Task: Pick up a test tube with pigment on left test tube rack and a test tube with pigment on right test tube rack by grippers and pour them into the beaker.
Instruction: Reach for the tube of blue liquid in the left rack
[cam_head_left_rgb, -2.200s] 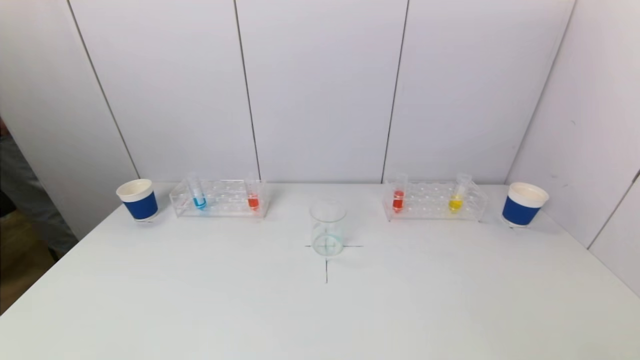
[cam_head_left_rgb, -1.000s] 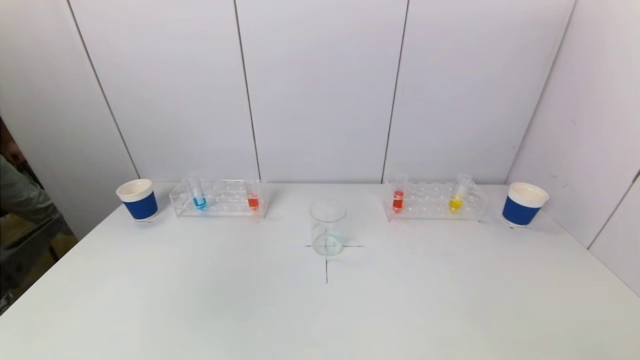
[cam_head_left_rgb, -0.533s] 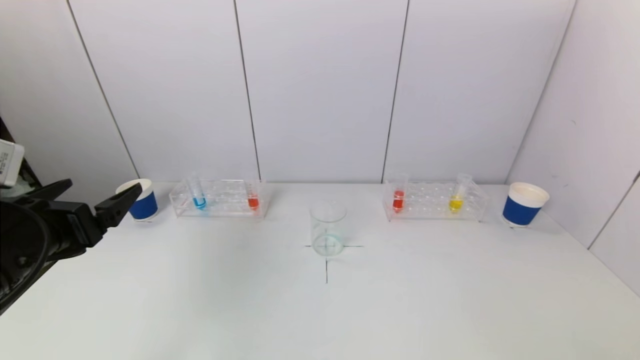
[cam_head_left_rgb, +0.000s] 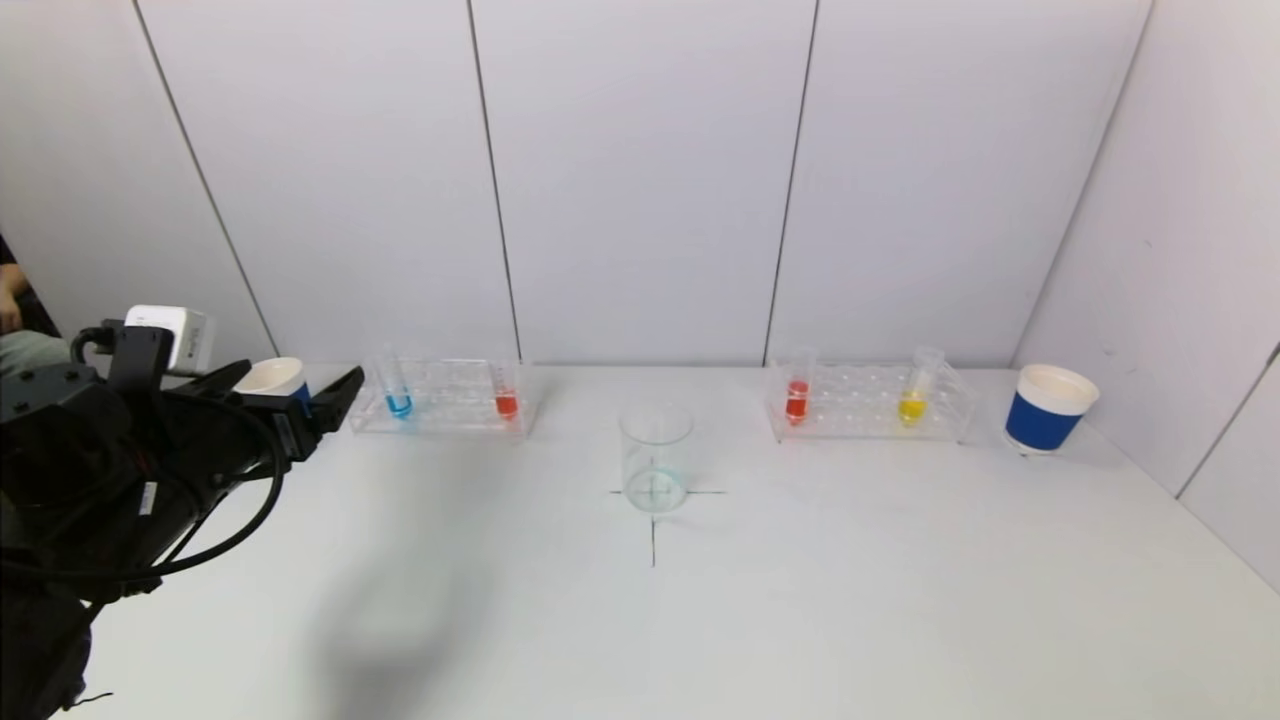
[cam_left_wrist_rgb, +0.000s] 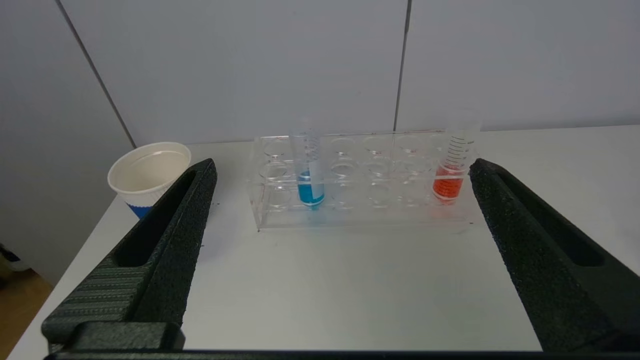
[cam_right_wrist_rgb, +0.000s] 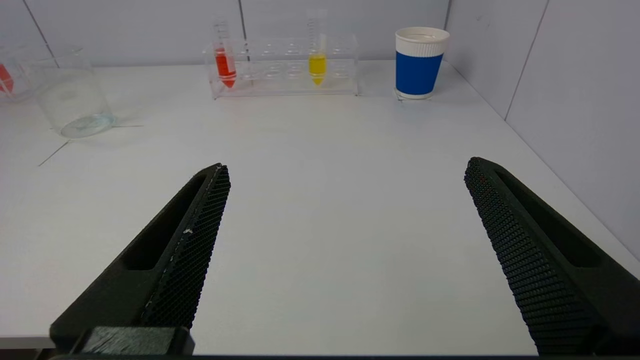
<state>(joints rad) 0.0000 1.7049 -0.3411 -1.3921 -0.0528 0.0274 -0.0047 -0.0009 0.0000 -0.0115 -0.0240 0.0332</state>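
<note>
The clear left rack (cam_head_left_rgb: 440, 398) holds a blue-pigment tube (cam_head_left_rgb: 397, 400) and an orange-red tube (cam_head_left_rgb: 506, 402); they also show in the left wrist view as the blue tube (cam_left_wrist_rgb: 310, 186) and the orange tube (cam_left_wrist_rgb: 448, 181). The clear right rack (cam_head_left_rgb: 868, 405) holds a red tube (cam_head_left_rgb: 796, 398) and a yellow tube (cam_head_left_rgb: 911, 406). A glass beaker (cam_head_left_rgb: 655, 456) stands mid-table on a cross mark. My left gripper (cam_head_left_rgb: 290, 392) is open, short of the left rack's left end. My right gripper (cam_right_wrist_rgb: 345, 172) is open over the near table, outside the head view.
A blue-and-white paper cup (cam_head_left_rgb: 275, 378) sits partly behind my left gripper, left of the left rack. Another cup (cam_head_left_rgb: 1048, 408) stands right of the right rack. White wall panels close the table's back and right sides.
My left arm has come into the head view from the left and moved right and forward toward the left rack, now covering part of the left cup. Tubes, racks and beaker have not moved.
</note>
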